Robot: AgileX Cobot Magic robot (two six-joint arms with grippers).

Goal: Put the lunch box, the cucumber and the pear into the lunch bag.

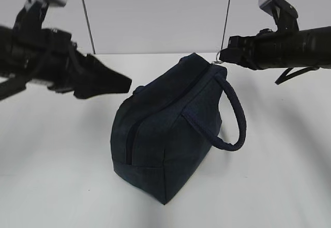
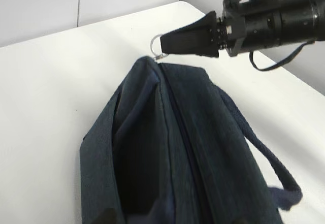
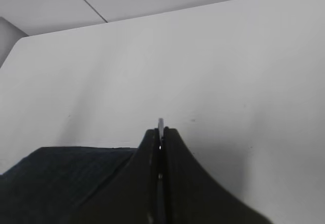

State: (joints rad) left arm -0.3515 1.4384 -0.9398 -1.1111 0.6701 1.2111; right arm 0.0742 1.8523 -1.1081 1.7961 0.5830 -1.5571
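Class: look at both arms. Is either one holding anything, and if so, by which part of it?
The right gripper holds the lunch bag by its metal ring pull, jaws shut on it. The left gripper holds nothing visible.

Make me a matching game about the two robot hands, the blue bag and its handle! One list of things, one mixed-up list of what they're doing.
Things:
1. right gripper
2. left gripper
3. lunch bag
4. handle

States:
A. stands on the white table
B. loops out from the bag's side
C. jaws pinched on the metal ring pull
D. held in the air beside the bag, touching nothing

Pairs: 1-C, 2-D, 3-A, 4-B
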